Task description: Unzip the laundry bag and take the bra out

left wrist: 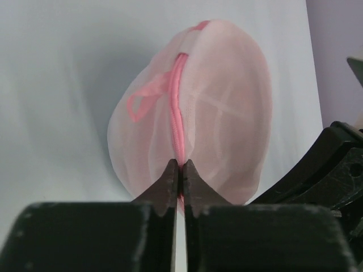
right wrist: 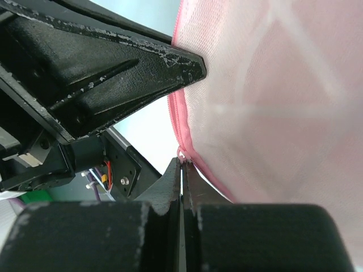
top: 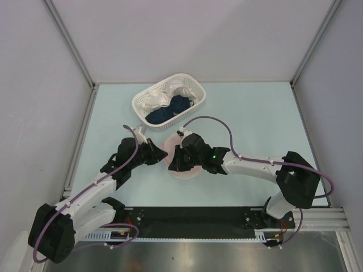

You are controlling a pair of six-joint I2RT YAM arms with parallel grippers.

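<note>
Centrally, we see the laundry bag (top: 177, 165) on the table (top: 255, 119), between both arms, zip closed. Pinched together, the left fingers (left wrist: 172, 173) grip its pink zip edging; the right fingers (right wrist: 174, 175) clamp the same edging just beside them. The basket (top: 195, 90) stands near behind; open table lies rightward.

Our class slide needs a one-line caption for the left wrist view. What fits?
Left pincer pinched shut on the pink zip seam of a translucent white mesh laundry bag.
</note>
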